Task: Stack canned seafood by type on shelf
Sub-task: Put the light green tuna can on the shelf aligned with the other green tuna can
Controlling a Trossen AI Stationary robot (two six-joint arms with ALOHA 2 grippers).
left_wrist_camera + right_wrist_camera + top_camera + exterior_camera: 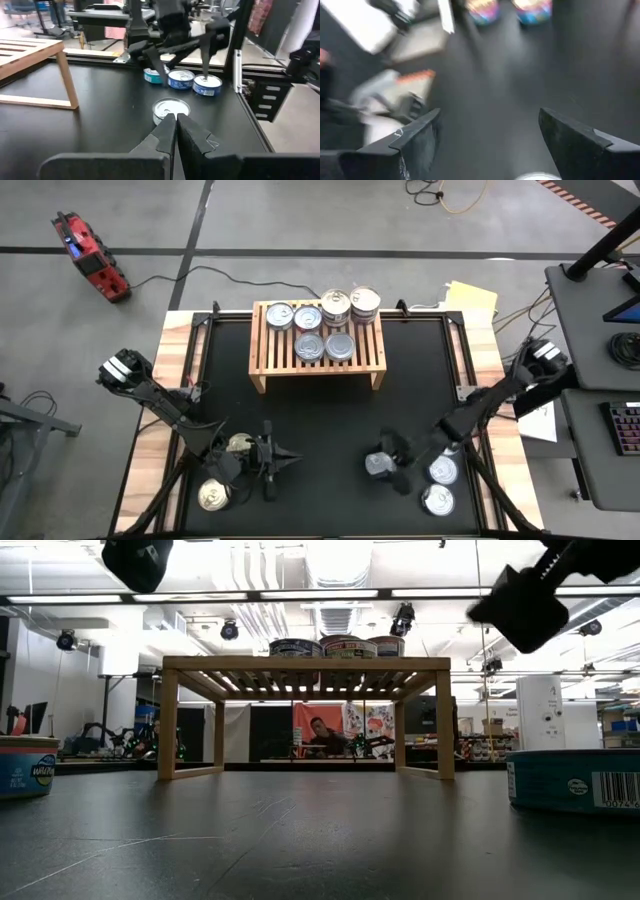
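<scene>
Light-wood shelf (pixel 264 350) (slatted); silver-lidded tins (pixel 325 328), blue-sided; black table mat (pixel 320 415); red case (pixel 88 255) on grey floor.

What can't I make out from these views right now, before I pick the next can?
- Labels of the cans on the shelf: too small in the high view; only their sides show above the slats in the low view.
- Can under the right gripper: its type is unreadable in the high view; the blurred right wrist view shows only a sliver.
- Left gripper: its arm hides one nearby can.

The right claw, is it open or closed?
Open. The right gripper holds its two fingers far apart, with bare black mat between them.
</scene>
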